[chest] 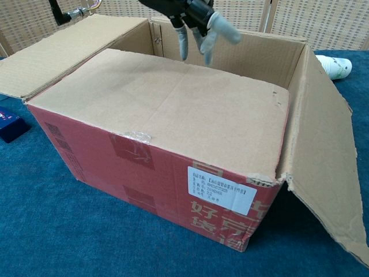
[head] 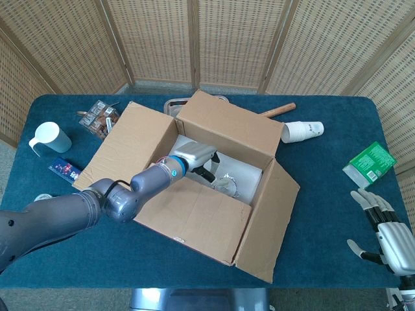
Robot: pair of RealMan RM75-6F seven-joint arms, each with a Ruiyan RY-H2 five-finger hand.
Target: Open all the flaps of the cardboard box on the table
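Observation:
The cardboard box [head: 194, 217] stands mid-table, red-printed on its front [chest: 155, 173]. Its near flap [chest: 167, 107] lies flat over the opening. The left flap [chest: 63, 49] and right flap [chest: 326, 150] are folded outward, and the far flap [head: 227, 126] is too. My left hand [head: 194, 155] hovers over the open gap just past the near flap's far edge, fingers [chest: 183, 41] hanging down and apart, touching nothing. My right hand [head: 389, 236] rests open at the table's near right corner, far from the box.
A white mug [head: 50, 137], a dark blue packet [head: 65, 170] and snack packs [head: 98, 118] lie left of the box. Stacked paper cups [head: 301, 131], a wooden handle [head: 277, 110] and a green carton [head: 369, 163] lie right. Something silvery [head: 227, 184] sits inside the box.

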